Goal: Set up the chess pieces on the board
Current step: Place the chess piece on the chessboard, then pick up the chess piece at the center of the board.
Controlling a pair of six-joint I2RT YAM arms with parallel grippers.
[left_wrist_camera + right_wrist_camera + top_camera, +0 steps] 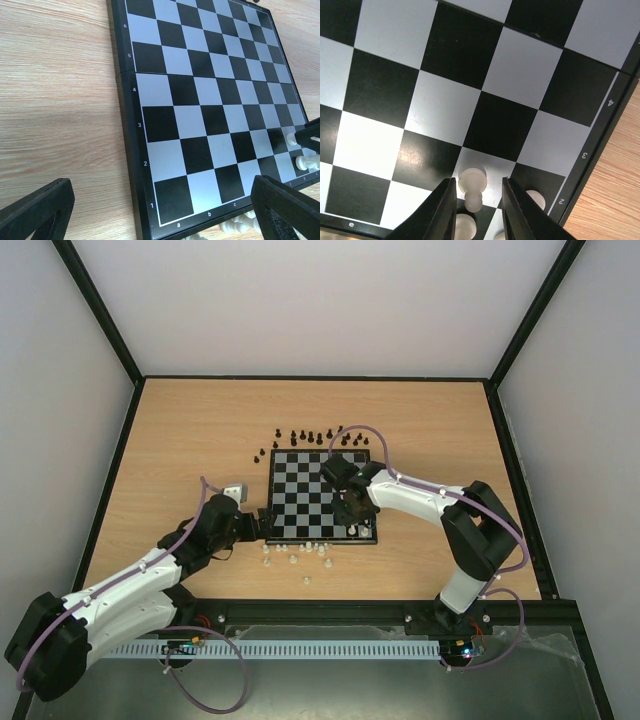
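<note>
The board [322, 496] lies mid-table, its squares mostly bare. Black chess pieces [315, 436] stand in a row on the wood beyond its far edge. White chess pieces [300, 552] lie loose on the wood before its near edge. My right gripper [352, 512] hovers over the board's near right corner. In the right wrist view its jaws [478, 181] stand slightly apart around an upright white pawn [472, 187] on a pale square, with a gap on the right side. More white pieces [536, 199] stand beside it. My left gripper [160, 210] is open and empty over the board's near left corner.
The black table frame [380, 612] runs along the near side in front of the arm bases. Several white pieces [240, 224] lie just off the board's near edge, close to my left gripper's right finger [285, 207]. Light walls enclose the table.
</note>
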